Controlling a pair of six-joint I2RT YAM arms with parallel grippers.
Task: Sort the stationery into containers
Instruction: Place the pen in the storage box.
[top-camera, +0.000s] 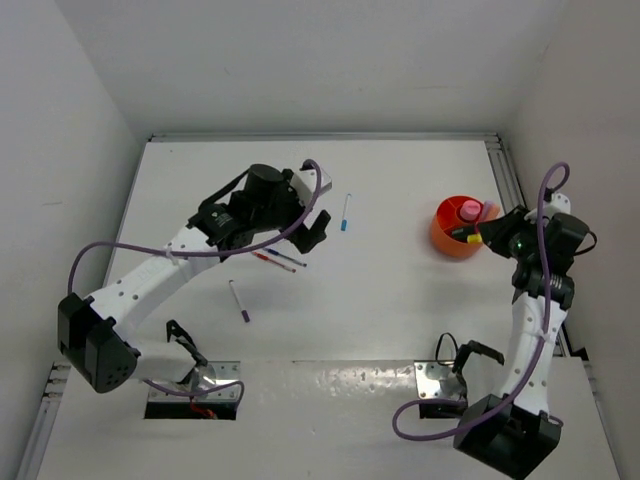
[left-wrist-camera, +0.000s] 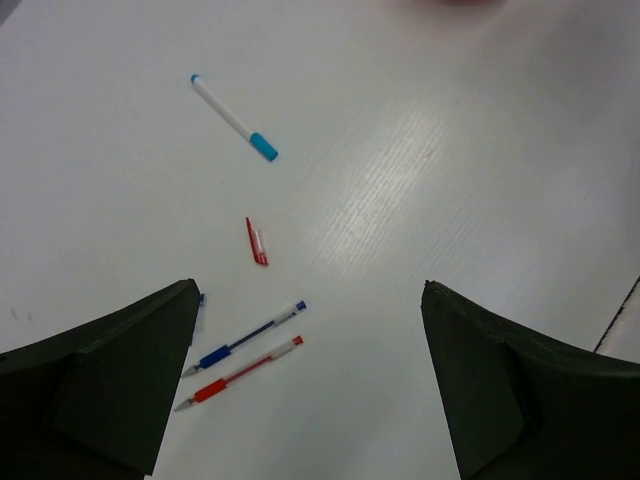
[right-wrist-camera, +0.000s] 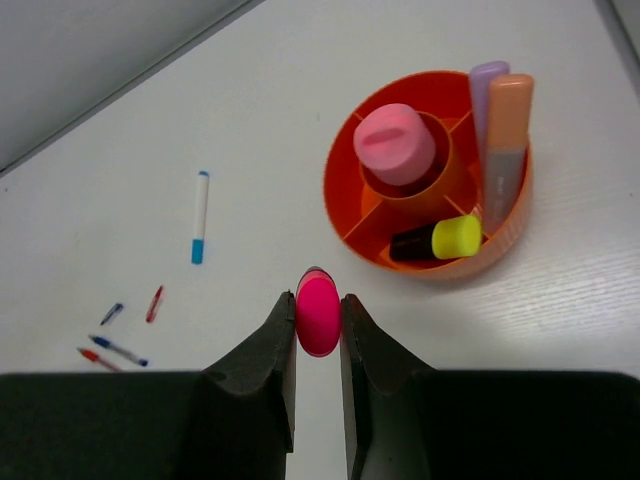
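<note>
Left arm reaches from its base at 7 o'clock of the table (top-camera: 400, 320) to mid-table, elbow bent, wrist angled down. Left gripper (top-camera: 318, 228) hangs over loose pens, its dark matte fingers (left-wrist-camera: 110, 400) spread wide, nothing between them.

Right arm stands near upright at the 3 o'clock edge, wrist folded toward the orange bowl (right-wrist-camera: 340, 190). Right gripper (right-wrist-camera: 317, 330) is pinched narrow on a pink marker (right-wrist-camera: 317, 315). It's seen end-on as a glossy pink oval, so the body is hidden and "marker" is my best read. In the wrist view it sits just off the bowl's rim at 7 o'clock, not inside.

Bowl: round, smooth bright plastic, with a central cup and divided outer ring.
- Centre cup: stubby pink-capped bottle (right-wrist-camera: 397, 145), upright.
- Ring at 2–3 o'clock: lilac marker (right-wrist-camera: 487, 90) and orange-grey marker (right-wrist-camera: 508, 140), side by side.
- Ring at 5 o'clock: yellow-capped marker (right-wrist-camera: 440, 240), dark body, lying down.

Loose on the matte white table:
- white pen (left-wrist-camera: 235, 118) with a blue cap, at 3 o'clock of the left gripper in the top view.
- thin blue pen (left-wrist-camera: 245, 338) and red pen (left-wrist-camera: 240, 373), parallel, just beside each other, between the left fingers in the wrist view.
- small red cap (left-wrist-camera: 257, 242), between them and the white pen.
- purple pen (top-camera: 240, 300), apart at 7 o'clock of the gripper.
</note>
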